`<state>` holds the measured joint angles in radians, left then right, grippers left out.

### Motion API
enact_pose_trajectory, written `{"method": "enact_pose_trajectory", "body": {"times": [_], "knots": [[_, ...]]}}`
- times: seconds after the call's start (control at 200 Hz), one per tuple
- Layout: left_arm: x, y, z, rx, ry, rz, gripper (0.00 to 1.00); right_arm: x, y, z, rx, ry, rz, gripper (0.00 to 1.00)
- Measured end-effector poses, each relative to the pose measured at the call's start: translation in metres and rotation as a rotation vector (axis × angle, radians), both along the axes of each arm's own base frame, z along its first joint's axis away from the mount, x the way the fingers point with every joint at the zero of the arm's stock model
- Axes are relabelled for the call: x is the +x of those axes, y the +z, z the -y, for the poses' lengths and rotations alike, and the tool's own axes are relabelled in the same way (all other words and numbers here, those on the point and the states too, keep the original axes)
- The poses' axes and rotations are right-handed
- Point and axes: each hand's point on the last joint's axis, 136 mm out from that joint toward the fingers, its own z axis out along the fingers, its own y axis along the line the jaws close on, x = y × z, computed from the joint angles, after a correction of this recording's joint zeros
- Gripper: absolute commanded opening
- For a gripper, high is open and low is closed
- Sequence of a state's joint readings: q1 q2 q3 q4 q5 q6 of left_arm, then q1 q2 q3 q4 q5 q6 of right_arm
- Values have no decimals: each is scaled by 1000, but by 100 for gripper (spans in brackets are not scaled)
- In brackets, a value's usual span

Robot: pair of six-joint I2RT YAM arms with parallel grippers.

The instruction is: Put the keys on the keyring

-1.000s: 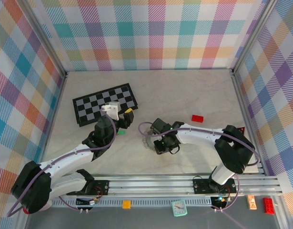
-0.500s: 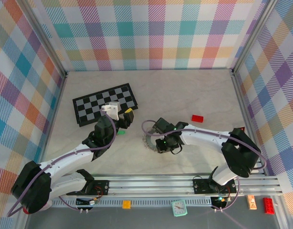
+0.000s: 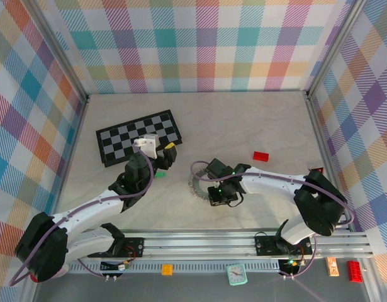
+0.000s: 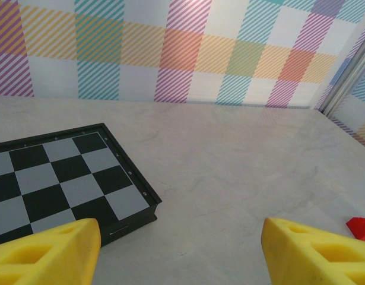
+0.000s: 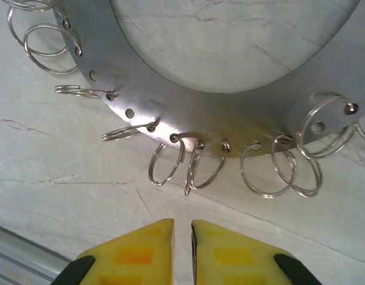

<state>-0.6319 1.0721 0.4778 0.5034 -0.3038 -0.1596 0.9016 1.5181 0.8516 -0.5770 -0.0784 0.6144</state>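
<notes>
The keyring (image 5: 170, 113) is a flat silvery band on the table, with several small wire split rings (image 5: 166, 160) hanging from holes along its rim. My right gripper (image 5: 182, 228) sits just short of those rings. Its yellow fingers (image 5: 143, 249) stand a narrow slit apart with nothing between them. From above, the keyring (image 3: 196, 183) pokes out to the left of the right gripper (image 3: 211, 191). A green key head (image 3: 159, 175) lies beside my left gripper (image 3: 166, 160), which is wide open over bare table (image 4: 182, 255) and holds nothing.
The black-and-white chessboard (image 3: 139, 136) lies at the back left, with its corner (image 4: 148, 209) close to my left finger. A red brick (image 3: 261, 156) sits to the right of the keyring. Plaid walls and metal rails border the table.
The right gripper's jaws have narrowed to a slit, and that arm has shifted slightly right and nearer, so more of the keyring shows. The left arm has not moved.
</notes>
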Motion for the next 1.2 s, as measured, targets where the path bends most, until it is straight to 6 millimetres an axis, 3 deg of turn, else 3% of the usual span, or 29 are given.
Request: {"method": "enact_pose_trajectory", "body": {"times": [0.445, 1.2], "knots": [[0, 1, 0, 1, 0, 5, 71, 3, -17, -3, -23, -26, -18, 25], [0, 1, 0, 15, 1, 10, 71, 35, -2, 5, -108, -78, 126, 23]]}}
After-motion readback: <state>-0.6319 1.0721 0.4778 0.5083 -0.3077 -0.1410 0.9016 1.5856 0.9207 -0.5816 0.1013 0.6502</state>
